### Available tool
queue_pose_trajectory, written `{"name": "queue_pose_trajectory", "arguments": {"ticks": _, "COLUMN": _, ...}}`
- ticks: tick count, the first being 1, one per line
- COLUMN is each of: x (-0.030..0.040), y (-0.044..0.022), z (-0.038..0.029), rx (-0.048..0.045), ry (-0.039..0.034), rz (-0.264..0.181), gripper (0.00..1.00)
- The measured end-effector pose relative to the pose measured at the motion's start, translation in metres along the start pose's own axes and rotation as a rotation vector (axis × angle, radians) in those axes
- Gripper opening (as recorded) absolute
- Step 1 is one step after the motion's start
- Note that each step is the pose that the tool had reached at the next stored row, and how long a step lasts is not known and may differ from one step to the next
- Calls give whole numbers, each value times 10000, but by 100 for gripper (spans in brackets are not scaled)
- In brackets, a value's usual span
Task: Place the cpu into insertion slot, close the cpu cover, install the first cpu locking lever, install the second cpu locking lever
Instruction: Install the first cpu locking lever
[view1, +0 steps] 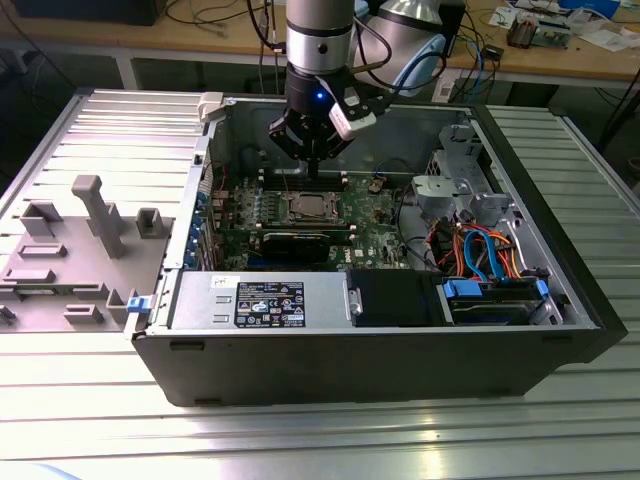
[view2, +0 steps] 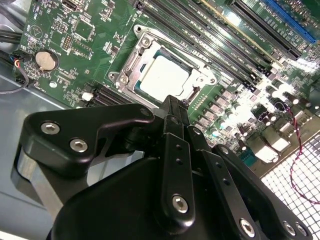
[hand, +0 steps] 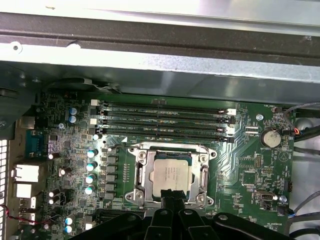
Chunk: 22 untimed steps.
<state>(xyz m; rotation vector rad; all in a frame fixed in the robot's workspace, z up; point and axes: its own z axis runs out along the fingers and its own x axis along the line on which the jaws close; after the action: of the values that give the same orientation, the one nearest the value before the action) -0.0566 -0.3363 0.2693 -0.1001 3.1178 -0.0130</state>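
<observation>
The cpu (hand: 171, 172) (view2: 164, 76), a dull silver square, lies in the insertion slot (hand: 205, 156) of the green motherboard (hand: 250, 170). The cpu cover (hand: 141, 172) (view2: 131, 65), a silver frame plate, lies flat around it, and the chip shows through its window. My gripper (view2: 172, 101) (hand: 171, 194) is shut with nothing in it. Its black tips hover just beside one edge of the socket, slightly above the board. In the exterior view the gripper (view1: 313, 168) points down into the open computer case, just behind the cpu (view1: 305, 207). I cannot make out the locking levers' positions.
Long memory slots (hand: 165, 120) run next to the socket and a coin battery (hand: 272, 137) sits nearby. The case wall (hand: 160, 65) rises close behind. In the exterior view, a power supply (view1: 260, 300), drive cage (view1: 495, 300) and cables (view1: 480, 245) fill the case front; a grey fixture tray (view1: 70, 250) lies at the exterior view's left.
</observation>
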Motion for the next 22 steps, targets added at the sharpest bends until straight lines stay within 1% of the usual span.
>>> {"name": "queue_pose_trajectory", "arguments": {"ticks": 1, "x": -1, "y": 1, "z": -10, "rx": -2, "ry": -2, "rz": 0, "gripper": 11}}
{"name": "queue_pose_trajectory", "arguments": {"ticks": 4, "x": 12, "y": 2, "z": -11, "rx": -3, "ry": -2, "rz": 2, "gripper": 11}}
{"name": "queue_pose_trajectory", "arguments": {"ticks": 7, "x": 84, "y": 7, "z": -9, "rx": -2, "ry": -8, "rz": 5, "gripper": 11}}
{"name": "queue_pose_trajectory", "arguments": {"ticks": 8, "x": 100, "y": 9, "z": -2, "rx": -2, "ry": -12, "rz": 23, "gripper": 11}}
{"name": "queue_pose_trajectory", "arguments": {"ticks": 11, "x": 121, "y": 12, "z": 37, "rx": 3, "ry": -11, "rz": 245, "gripper": 11}}
{"name": "queue_pose_trajectory", "arguments": {"ticks": 13, "x": 234, "y": 19, "z": 61, "rx": 2, "ry": -39, "rz": 248, "gripper": 11}}
{"name": "queue_pose_trajectory", "arguments": {"ticks": 14, "x": 323, "y": 25, "z": 70, "rx": -2, "ry": -64, "rz": 247, "gripper": 11}}
{"name": "queue_pose_trajectory", "arguments": {"ticks": 15, "x": 368, "y": 28, "z": 73, "rx": -6, "ry": -72, "rz": 250, "gripper": 11}}
{"name": "queue_pose_trajectory", "arguments": {"ticks": 17, "x": 415, "y": 32, "z": 75, "rx": -8, "ry": -75, "rz": 249, "gripper": 11}}
{"name": "queue_pose_trajectory", "arguments": {"ticks": 21, "x": 425, "y": 33, "z": 75, "rx": -9, "ry": -73, "rz": 247, "gripper": 11}}
{"name": "queue_pose_trajectory", "arguments": {"ticks": 22, "x": 437, "y": 34, "z": 77, "rx": -9, "ry": -74, "rz": 249, "gripper": 11}}
